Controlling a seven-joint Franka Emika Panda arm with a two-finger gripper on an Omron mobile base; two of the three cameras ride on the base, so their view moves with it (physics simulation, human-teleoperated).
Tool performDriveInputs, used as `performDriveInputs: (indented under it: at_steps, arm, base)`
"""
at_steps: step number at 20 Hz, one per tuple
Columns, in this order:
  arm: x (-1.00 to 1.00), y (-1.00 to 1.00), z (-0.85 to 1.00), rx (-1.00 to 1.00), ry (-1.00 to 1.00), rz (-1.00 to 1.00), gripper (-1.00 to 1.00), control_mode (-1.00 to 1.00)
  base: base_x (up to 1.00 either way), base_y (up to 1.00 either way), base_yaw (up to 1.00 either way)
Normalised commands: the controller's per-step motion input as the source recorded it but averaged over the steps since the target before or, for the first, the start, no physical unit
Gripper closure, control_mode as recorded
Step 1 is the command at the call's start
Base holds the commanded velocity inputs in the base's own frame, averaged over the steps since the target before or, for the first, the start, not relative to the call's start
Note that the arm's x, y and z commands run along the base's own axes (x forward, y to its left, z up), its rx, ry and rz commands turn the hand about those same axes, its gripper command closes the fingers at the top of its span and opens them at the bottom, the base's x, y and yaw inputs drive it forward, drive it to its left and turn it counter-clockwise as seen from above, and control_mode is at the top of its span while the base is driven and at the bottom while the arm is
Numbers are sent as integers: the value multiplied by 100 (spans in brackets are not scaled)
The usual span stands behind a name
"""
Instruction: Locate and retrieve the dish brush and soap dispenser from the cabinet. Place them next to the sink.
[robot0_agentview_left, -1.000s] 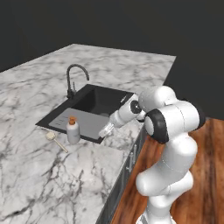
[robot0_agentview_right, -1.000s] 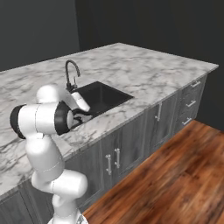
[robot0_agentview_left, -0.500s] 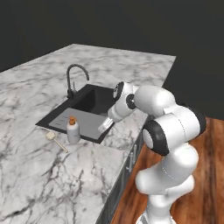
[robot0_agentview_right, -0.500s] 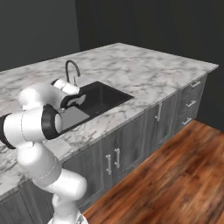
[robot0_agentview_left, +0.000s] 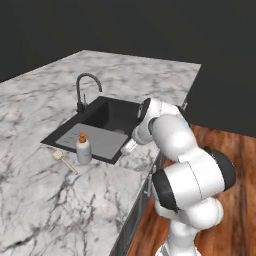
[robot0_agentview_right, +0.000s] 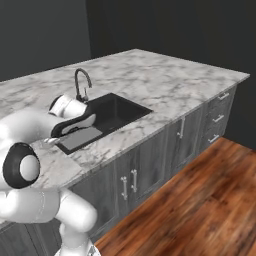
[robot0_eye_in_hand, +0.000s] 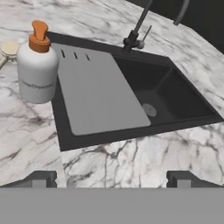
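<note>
Soap dispenser: the soap dispenser (robot0_agentview_left: 83, 150) (robot0_eye_in_hand: 36, 65) stands upright on the worktop (robot0_agentview_left: 60, 200), touching or just at the outer corner of the sink's grey draining section; white rounded body, orange pump on top.
Dish brush: the dish brush (robot0_agentview_left: 63, 159) lies flat on the marble just beside the dispenser, on its side away from the sink, handle pointing toward the worktop's front edge. In the hand view its pale round head (robot0_eye_in_hand: 9, 47) peeks out behind the bottle.
Sink: the sink (robot0_agentview_left: 107, 127) (robot0_agentview_right: 107, 115) (robot0_eye_in_hand: 144, 94) is a black basin set into the worktop, with the grey draining section at the end nearest the dispenser and the black gooseneck faucet (robot0_agentview_left: 84, 90) (robot0_agentview_right: 81, 82) at its back rim.
Gripper: the gripper (robot0_agentview_left: 129, 146) (robot0_eye_in_hand: 111, 178) hovers over the front edge of the worktop beside the sink, near the dispenser but apart from it; its jaws are spread wide with nothing between them.
Surroundings: grey drawers and doors (robot0_agentview_right: 200, 125) run below the worktop, above a wooden floor (robot0_agentview_right: 200, 210).
</note>
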Motion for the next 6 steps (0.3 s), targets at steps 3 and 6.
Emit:
performDriveInputs:
  at_steps: [3,6]
  arm:
    - [-4,-17,73,0,23,-16,-100,-100]
    - [1,-5,91,0,21,-16,-100,-100]
  base:
    - [0,0,0]
    - [0,0,0]
